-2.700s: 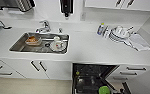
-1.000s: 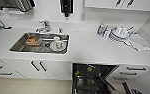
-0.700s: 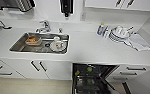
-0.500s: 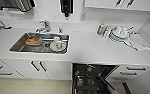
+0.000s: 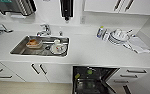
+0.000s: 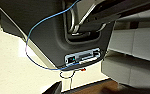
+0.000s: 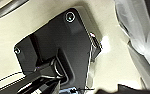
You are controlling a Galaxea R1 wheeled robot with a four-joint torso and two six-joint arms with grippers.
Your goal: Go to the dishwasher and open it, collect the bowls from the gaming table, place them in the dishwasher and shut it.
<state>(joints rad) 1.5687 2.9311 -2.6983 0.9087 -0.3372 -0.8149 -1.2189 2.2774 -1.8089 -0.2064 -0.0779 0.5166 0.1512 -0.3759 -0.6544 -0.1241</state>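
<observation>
The dishwasher [image 5: 96,80] stands open under the white counter in the head view, its dark racked inside showing. Two small light green bowls [image 5: 89,71] sit in the rack, one toward the back and one at the left. The gaming table is out of view. A dark bit of my left gripper [image 6: 53,88] edges into the left wrist view over a pale floor, below my own dark base plate. In the right wrist view a dark bit of my right gripper [image 7: 116,90] shows likewise. Neither is near the dishwasher's rack.
A steel sink [image 5: 21,48] left of the dishwasher holds an orange dish and white crockery. White plates [image 5: 118,36] and a cloth lie on the counter [image 5: 91,52] at the right. White drawers [image 5: 136,73] flank the dishwasher; wall cabinets hang above.
</observation>
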